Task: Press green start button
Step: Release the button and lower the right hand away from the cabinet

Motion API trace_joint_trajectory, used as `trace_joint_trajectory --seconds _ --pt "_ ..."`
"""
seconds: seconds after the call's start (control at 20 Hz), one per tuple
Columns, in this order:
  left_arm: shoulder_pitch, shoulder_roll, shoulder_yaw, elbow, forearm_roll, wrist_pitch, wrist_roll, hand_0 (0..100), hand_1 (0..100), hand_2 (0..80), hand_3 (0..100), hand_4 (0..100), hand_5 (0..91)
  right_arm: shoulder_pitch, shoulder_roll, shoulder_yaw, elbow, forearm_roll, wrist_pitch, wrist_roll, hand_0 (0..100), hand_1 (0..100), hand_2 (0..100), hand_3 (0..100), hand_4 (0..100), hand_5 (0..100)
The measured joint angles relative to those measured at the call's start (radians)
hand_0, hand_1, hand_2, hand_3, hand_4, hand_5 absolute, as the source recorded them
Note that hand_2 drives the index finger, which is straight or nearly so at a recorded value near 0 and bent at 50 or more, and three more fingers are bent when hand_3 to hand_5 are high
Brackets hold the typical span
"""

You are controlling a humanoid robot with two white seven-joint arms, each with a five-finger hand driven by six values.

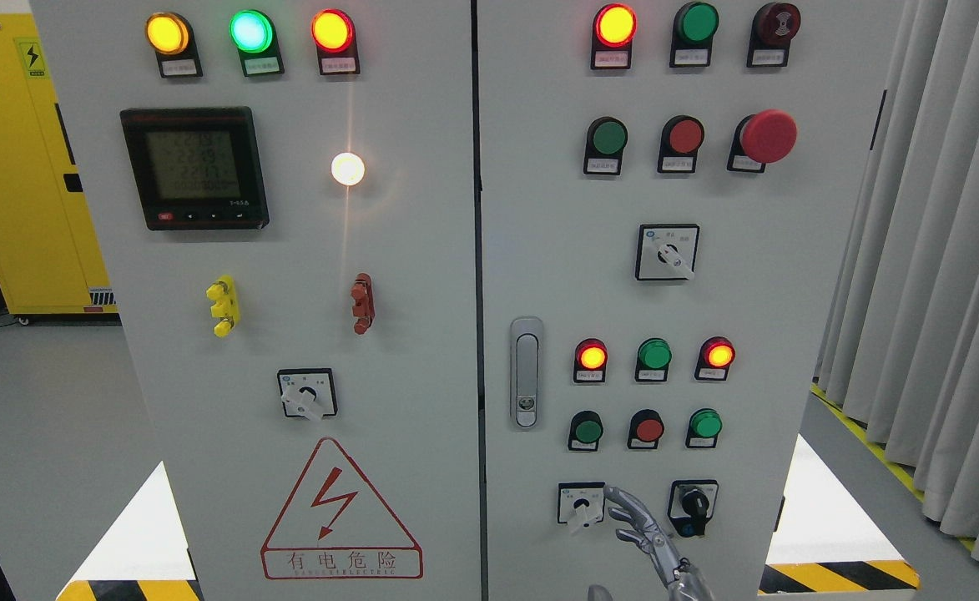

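I have one hand (635, 522) up against the right-hand door of the cabinet (789, 292), low down, between the white selector switch (581, 505) and the black selector switch (693, 507). Its arm comes up from the bottom edge right of centre, so I take it as the right hand. The fingers are slightly curled and loose, holding nothing, tips pointing up and left toward the white switch.

The likeliest target, the green button (587, 431) in the row just above, sits up and left of the fingertips, with a red button (647, 429) right beside it and another green one (705, 424) further right. There are more green buttons higher up, so my first risk is choosing the wrong one; the labels are too small to read.

The second risk is drift: rising straight up, the fingers meet the red button instead. Going left too early, they could nudge the white switch's knob.
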Motion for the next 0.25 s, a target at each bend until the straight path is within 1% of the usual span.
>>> trace_joint_trajectory --seconds 0.25 --pt "0.0 0.0 0.0 0.0 0.0 0.0 0.0 12 56 0.0 0 0 0.0 0.006 -0.001 0.005 -0.012 -0.005 0.001 0.0 68 70 0 5 10 7"
